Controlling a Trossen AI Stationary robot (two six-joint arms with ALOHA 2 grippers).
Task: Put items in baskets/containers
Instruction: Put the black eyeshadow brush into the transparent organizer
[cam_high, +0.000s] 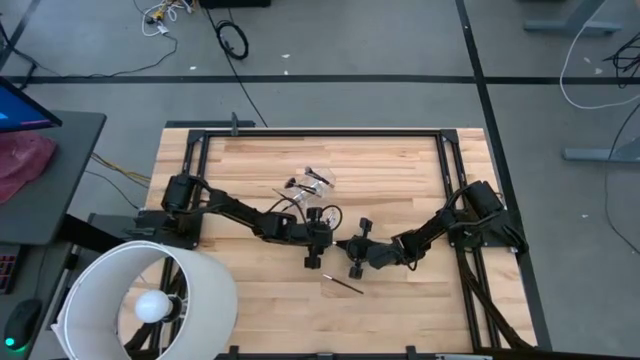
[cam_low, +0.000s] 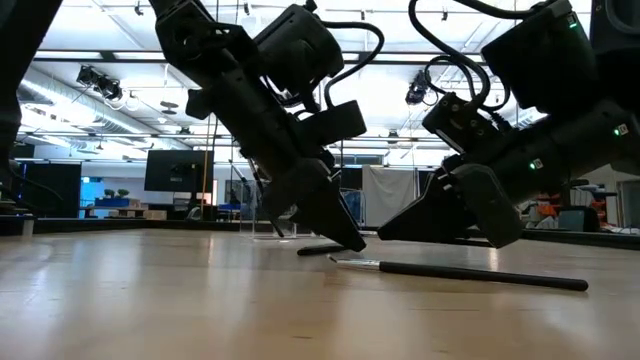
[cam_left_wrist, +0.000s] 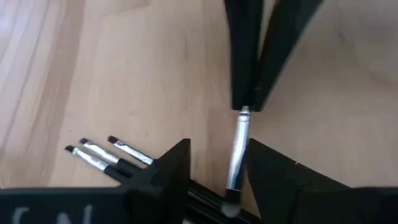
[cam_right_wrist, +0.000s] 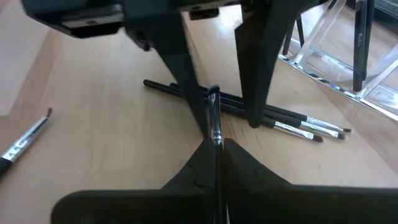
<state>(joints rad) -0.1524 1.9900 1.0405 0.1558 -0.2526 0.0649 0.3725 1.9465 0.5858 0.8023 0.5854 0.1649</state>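
Note:
My right gripper (cam_right_wrist: 215, 144) is shut on a slim makeup brush (cam_right_wrist: 214, 121), whose silver ferrule and bristle end stick out in front of it. My left gripper (cam_left_wrist: 217, 155) is open. Its fingers stand on either side of that brush's free end (cam_left_wrist: 235, 155); whether they touch it, I cannot tell. Both grippers meet at the table's middle, left (cam_high: 314, 258) and right (cam_high: 352, 262). Several brushes (cam_right_wrist: 298, 124) lie flat on the wood just beyond them. The clear container (cam_right_wrist: 339, 59) stands farther back with a brush (cam_right_wrist: 359, 43) in it. My right gripper pinches the brush between its two fingers, on the handle just behind the silver ferrule (cam_left_wrist: 244, 113). The fingers lie along the brush, slanting down toward my left gripper. The ferrule and bristle tip (cam_left_wrist: 229, 208) stick out past the fingertips, off the wood.
One loose brush (cam_high: 343, 284) lies on the wood just in front of the grippers, also in the low view (cam_low: 460, 272). A big white lampshade (cam_high: 150, 300) stands at the near left corner. The clear container shows at the table's middle back (cam_high: 312, 183).

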